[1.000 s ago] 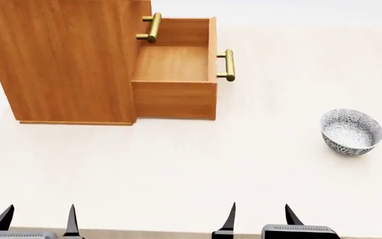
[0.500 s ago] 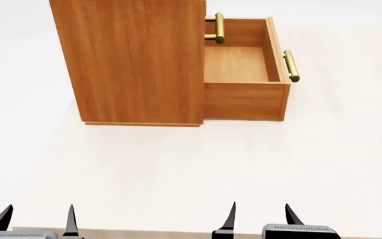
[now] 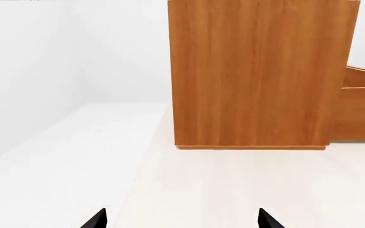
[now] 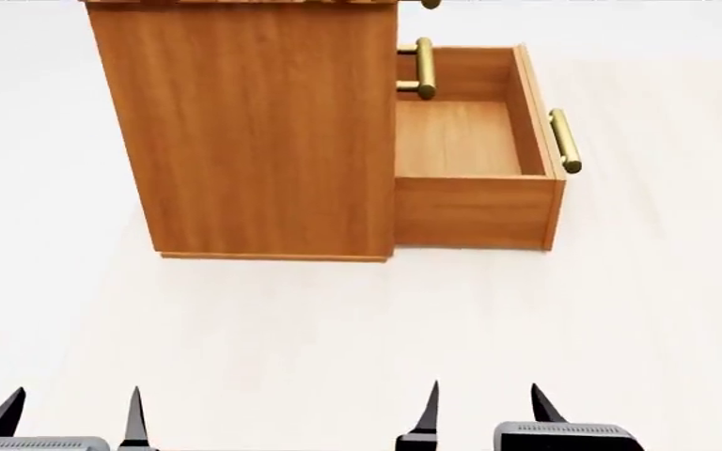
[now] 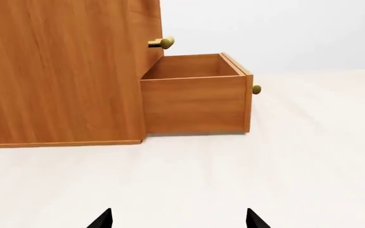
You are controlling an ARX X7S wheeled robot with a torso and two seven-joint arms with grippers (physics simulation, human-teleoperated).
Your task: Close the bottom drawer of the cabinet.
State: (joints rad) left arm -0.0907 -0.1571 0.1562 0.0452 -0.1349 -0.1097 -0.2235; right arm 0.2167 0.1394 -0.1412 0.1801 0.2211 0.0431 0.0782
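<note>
At upper right of the head view the bottom drawer (image 4: 474, 155) juts fully out of the cabinet (image 4: 260, 132), both tools, left tool (image 4: 70, 415) and right tool (image 4: 484, 410), released and well apart from it; an off-centre push could skew the drawer or shove the cabinet across the table (image 4: 336, 319).

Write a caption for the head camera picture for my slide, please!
Bottom drawer pulled out of the cabinet, both grippers, left and right, open and apart from it.

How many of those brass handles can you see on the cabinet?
3. One on the pulled-out bottom drawer's front, one on the closed drawer above it, and one just peeking in at the picture's top edge. No others show.
</note>
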